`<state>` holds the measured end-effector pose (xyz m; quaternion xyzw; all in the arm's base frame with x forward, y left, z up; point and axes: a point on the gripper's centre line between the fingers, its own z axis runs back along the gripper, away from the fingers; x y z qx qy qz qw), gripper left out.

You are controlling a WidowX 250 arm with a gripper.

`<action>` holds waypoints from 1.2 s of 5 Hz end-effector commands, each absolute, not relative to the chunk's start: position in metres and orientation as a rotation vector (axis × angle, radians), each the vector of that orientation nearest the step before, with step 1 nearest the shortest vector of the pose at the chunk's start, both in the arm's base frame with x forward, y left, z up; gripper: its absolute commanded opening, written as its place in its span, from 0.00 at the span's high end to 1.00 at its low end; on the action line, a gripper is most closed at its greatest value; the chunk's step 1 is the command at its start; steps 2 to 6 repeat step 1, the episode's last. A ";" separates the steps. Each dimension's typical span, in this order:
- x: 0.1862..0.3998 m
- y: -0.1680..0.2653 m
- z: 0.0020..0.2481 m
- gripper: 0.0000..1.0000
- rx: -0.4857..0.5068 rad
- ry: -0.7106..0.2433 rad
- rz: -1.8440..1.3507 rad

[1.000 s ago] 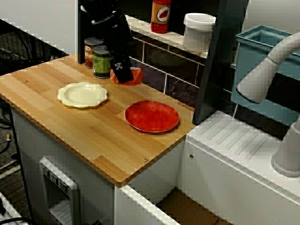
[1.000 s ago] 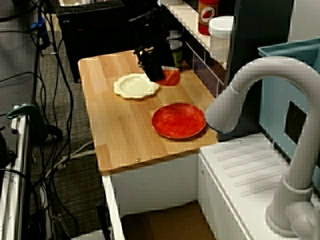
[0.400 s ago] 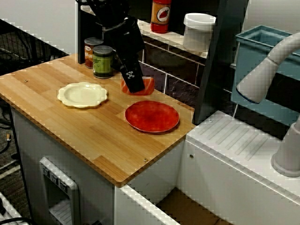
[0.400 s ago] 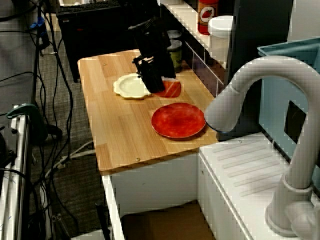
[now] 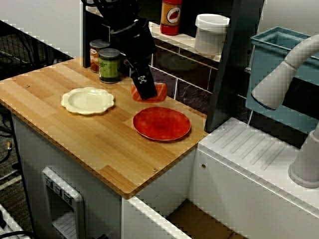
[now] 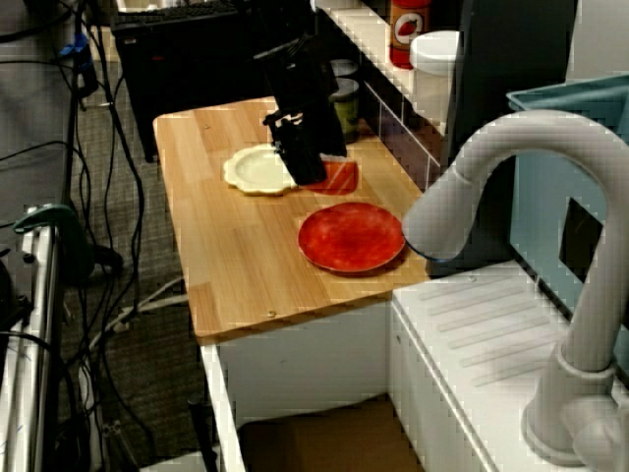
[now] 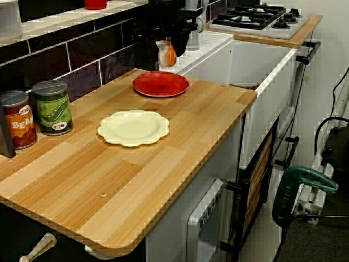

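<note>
1. Your end effector (image 5: 145, 89) is clamped on the orange object (image 5: 158, 92). In the front view the pair sits just above the middle of the frame. It is near the tiled back wall, between the green jar (image 5: 109, 65) at the left and the red plate (image 5: 162, 123) below it.
2. Check height in the low view along the worktop. There the orange object (image 7: 169, 55) hangs in the upper middle of the frame, seemingly clear of the worktop (image 7: 163, 164) and above the red plate (image 7: 160, 84). How much clearance it has cannot be told, so judge it from this view, not the front one.
3. Most of the object is hidden by the black fingers, and I cannot tell how deep the grip is. Move slowly and avoid sudden wrist turns, which could loosen it.
4. Mind the neighbours. The green jar and the bean can (image 7: 15, 119) stand against the wall at the left of that frame. The cream plate (image 7: 133, 127) lies well apart, at the centre.
5. Any lowering is best done straight down, so the plate rim is not clipped.
</note>
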<state>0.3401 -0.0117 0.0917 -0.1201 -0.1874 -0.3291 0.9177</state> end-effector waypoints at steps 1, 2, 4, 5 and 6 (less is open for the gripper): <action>0.359 -0.021 0.102 1.00 -0.232 -0.423 -0.678; 0.359 -0.021 0.102 1.00 -0.232 -0.423 -0.678; 0.359 -0.021 0.102 1.00 -0.232 -0.423 -0.678; 0.359 -0.021 0.102 1.00 -0.232 -0.423 -0.678; 0.359 -0.021 0.102 1.00 -0.232 -0.423 -0.678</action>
